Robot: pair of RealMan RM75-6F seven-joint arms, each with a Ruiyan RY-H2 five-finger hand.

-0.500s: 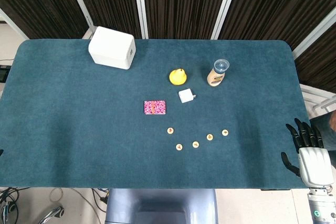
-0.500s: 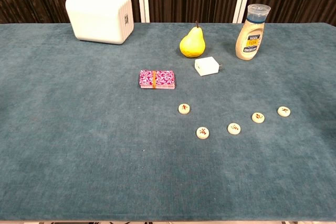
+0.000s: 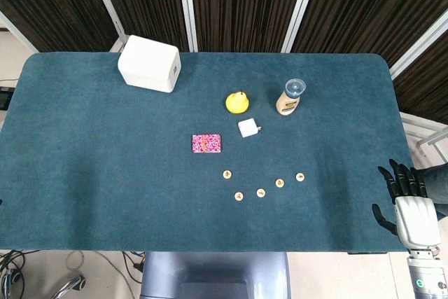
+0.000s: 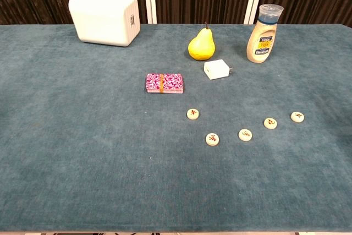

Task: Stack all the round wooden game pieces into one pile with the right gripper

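The robot's right hand [image 3: 409, 208] hovers at the table's near right edge, fingers spread apart and holding nothing; the chest view does not show it. The left hand is out of sight in both views. Well away from the right hand, toward the table's middle, five round wooden game pieces [image 3: 260, 192] lie flat and apart in a shallow arc on the blue cloth [image 3: 91, 173], none yet stacked. The piece at the arc's end [image 3: 299, 176] is nearest the hand, so it seems the natural first pick or base for the pile. Farther from the hand, beyond the arc, lie a pink banded card deck [image 3: 206, 143], a small white charger plug [image 3: 248, 128], a yellow pear [image 3: 237, 101] and a capped bottle of creamy dressing [image 3: 290, 97]. A white box [image 3: 149, 64] sits farthest off. The task looks unstarted.
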